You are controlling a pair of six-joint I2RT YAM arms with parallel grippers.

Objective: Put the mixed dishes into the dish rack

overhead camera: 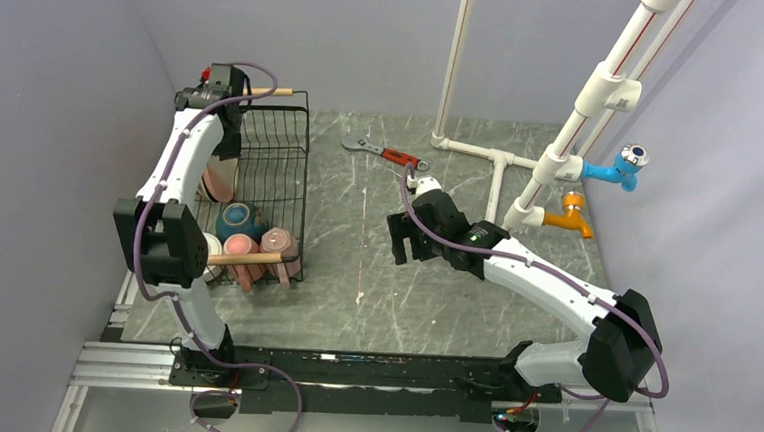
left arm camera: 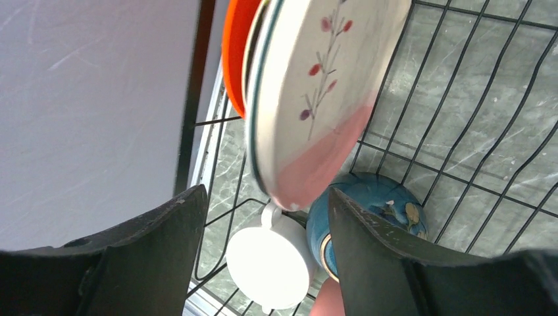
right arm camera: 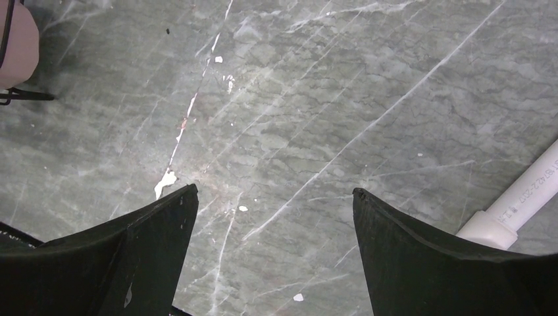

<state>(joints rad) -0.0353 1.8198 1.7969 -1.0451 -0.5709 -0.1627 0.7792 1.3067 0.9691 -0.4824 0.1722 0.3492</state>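
The dish rack (overhead camera: 306, 171) stands at the table's left. In its left side at least three plates stand on edge: an orange-red plate (left arm camera: 233, 52), a pale one and, against it, a larger plate (left arm camera: 316, 99) with a pink band and a sprig pattern. Below them lie a white mug (left arm camera: 270, 266), a teal bowl (left arm camera: 378, 204) and two pink mugs (overhead camera: 243, 248) (overhead camera: 278, 242). My left gripper (left arm camera: 266, 191) hangs over the rack's far end, open; its fingers straddle the larger plate's lower edge without touching it. My right gripper (right arm camera: 275, 191) is open over bare table, empty.
A red-handled wrench (overhead camera: 387, 154) lies at the back of the table. A white pipe frame (overhead camera: 492, 158) with blue (overhead camera: 616, 170) and orange (overhead camera: 570, 220) taps stands at the back right. Grey walls close in the left and back sides.
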